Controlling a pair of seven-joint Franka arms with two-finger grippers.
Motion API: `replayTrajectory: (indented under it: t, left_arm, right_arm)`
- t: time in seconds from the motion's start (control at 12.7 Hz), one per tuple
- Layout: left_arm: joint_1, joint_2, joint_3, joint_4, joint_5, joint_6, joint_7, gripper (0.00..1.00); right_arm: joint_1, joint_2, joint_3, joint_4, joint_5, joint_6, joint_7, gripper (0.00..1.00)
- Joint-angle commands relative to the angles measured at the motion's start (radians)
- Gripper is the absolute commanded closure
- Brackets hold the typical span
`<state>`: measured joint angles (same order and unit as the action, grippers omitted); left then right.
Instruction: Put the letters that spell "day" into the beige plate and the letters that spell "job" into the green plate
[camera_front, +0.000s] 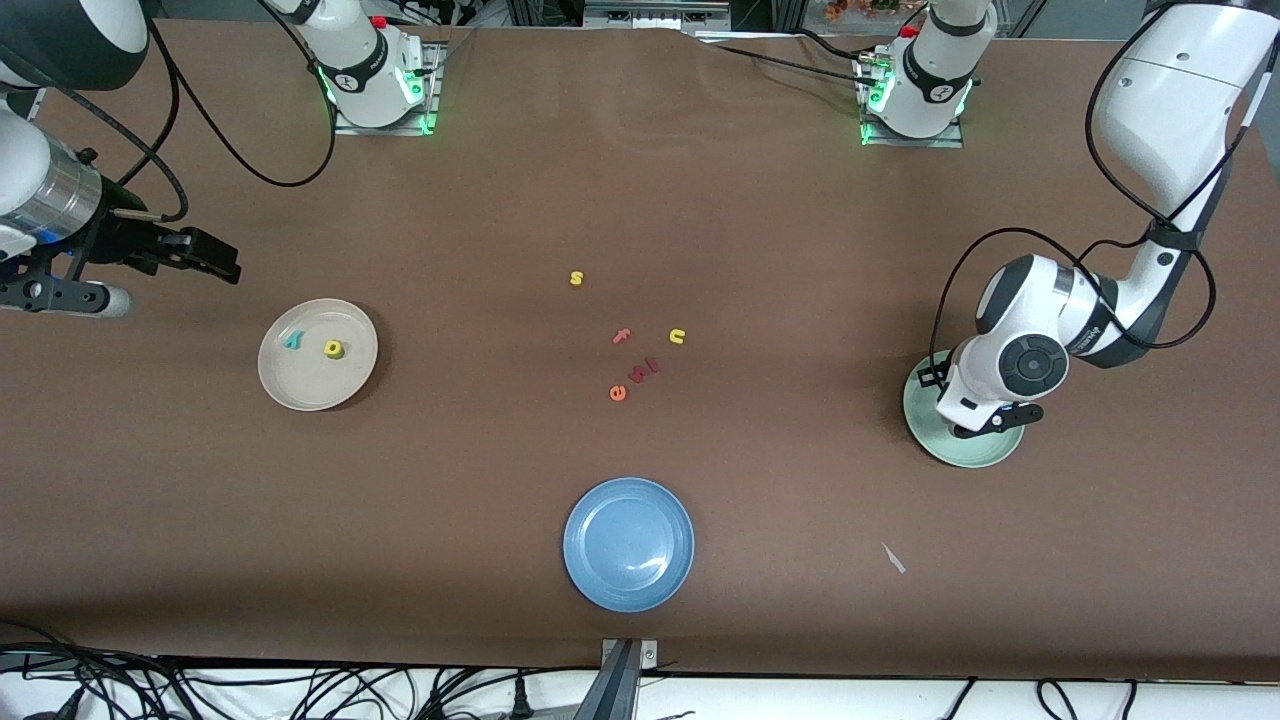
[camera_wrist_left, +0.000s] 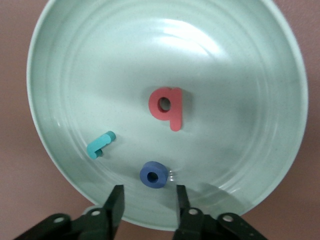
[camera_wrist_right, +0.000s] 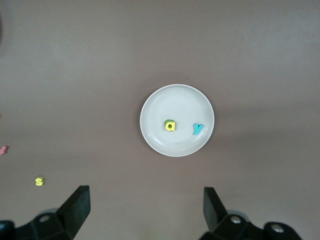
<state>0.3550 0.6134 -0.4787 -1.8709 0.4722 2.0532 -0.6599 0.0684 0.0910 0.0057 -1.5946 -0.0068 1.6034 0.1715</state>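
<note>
**Just "job" looks sorted; left arm needs only to lift clear**

At mid-height of the front view, the green plate (camera_front: 965, 455) holds the j (camera_wrist_left: 101, 144), o (camera_wrist_left: 153, 174) and b (camera_wrist_left: 167, 107). The left gripper (camera_wrist_left: 149, 191) hangs low over it, fingers spread and empty. Slightly higher, the beige plate (camera_front: 300, 385) holds a (camera_wrist_right: 168, 121) and y (camera_front: 293, 340). The right gripper (camera_wrist_right: 145, 192) waits beside it, fingers wide apart.

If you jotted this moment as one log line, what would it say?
left gripper: open over green plate holding j, o, b | right gripper: open, waiting above beige plate | a, y inside
</note>
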Motion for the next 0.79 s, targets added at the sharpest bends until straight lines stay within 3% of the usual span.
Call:
replayTrajectory:
  t: [0.0, 0.39, 0.55, 0.71]
  left_arm:
    - [0.012, -0.021, -0.024, 0.031, 0.009, -0.016, 0.013, 0.00]
    - [0.012, -0.131, -0.078, 0.076, -0.007, -0.085, 0.095, 0.00]
    - [0.012, -0.156, -0.078, 0.165, -0.125, -0.157, 0.217, 0.00]
    - [0.012, -0.167, -0.080, 0.277, -0.156, -0.290, 0.339, 0.00]
  right_arm:
    - [0.008, 0.006, -0.004, 0.016, -0.010, -0.003, 0.016, 0.00]
    - [0.010, 0.006, -0.003, 0.016, -0.010, -0.002, 0.016, 0.00]
    - [0.010, 0.007, -0.003, 0.015, -0.010, 0.000, 0.014, 0.00]
    - [0.010, 0.007, -0.003, 0.015, -0.010, 0.000, 0.014, 0.00]
